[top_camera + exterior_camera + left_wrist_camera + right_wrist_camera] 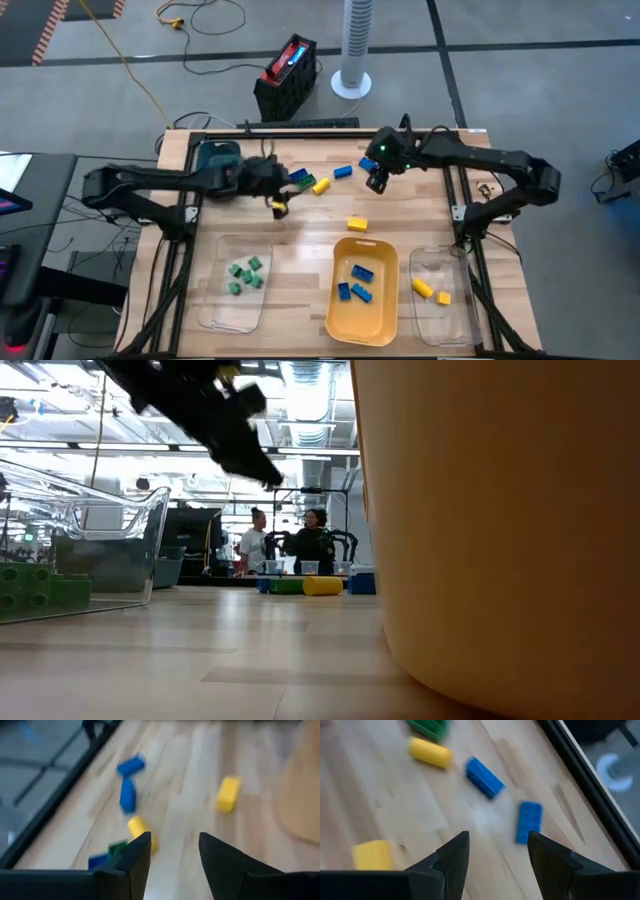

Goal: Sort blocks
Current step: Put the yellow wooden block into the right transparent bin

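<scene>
Left end effector point(279, 203) hangs over the tabletop point(300, 240), fingers apart, nothing between them in my left wrist view. Just past its tips sit a yellow block point(141, 832), a green block point(118, 847) and a blue block point(98, 861) bunched together. Further out from it lie two more blue blocks point(128, 795), one beyond the other, near the tabletop's black rail. Off to one side of those is a lone yellow block point(228, 794), close to the yellow tray point(340, 310).

Right end effector point(377, 183) is also up over the tabletop, fingers parted, empty. Ahead of its tips I see two blue blocks point(484, 777), near each other but apart. Beyond those are the same yellow and green ones by my left end effector. A yellow block point(371, 855) shows at the edge of that view, near one finger.

From above, both end effectors are at the far half of the tabletop, loose blocks between them. Nearer the front edge from my left end effector, a clear tray point(215, 315) holds green blocks point(245, 275). The yellow tray holds sorted blue blocks point(357, 282). Below my right end effector, another clear tray point(455, 325) holds two yellow blocks point(430, 291).

Low view shows people point(300, 545) in the room behind.
</scene>
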